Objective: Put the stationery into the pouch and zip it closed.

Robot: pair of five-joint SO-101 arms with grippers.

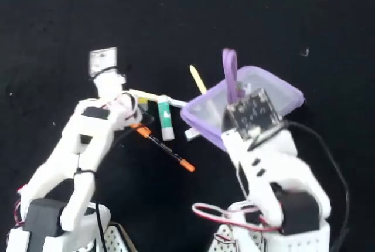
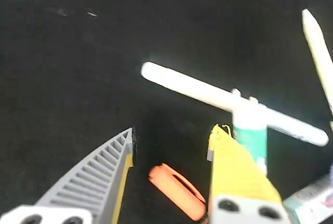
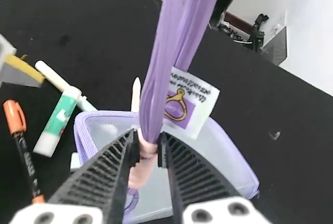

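Note:
My right gripper [image 3: 148, 148] is shut on the purple strap [image 3: 177, 41] of the purple mesh pouch [image 1: 266, 91], holding the strap upright; the pouch [image 3: 218, 151] lies with its mouth towards the stationery. My left gripper [image 2: 171, 143] is open and low over the table, with the orange cap of a black pen [image 2: 174, 190] between its fingers. Just beyond it a white marker [image 2: 208, 96] lies across a green-and-white glue stick [image 2: 251, 135]. The pen [image 1: 167, 148], glue stick [image 1: 166, 118], marker [image 1: 149, 95] and a yellow pencil [image 1: 198, 79] lie between the two arms.
A small white item [image 1: 192, 133] lies by the pouch's near corner. The black tabletop [image 1: 70, 29] stretches open to the left and behind.

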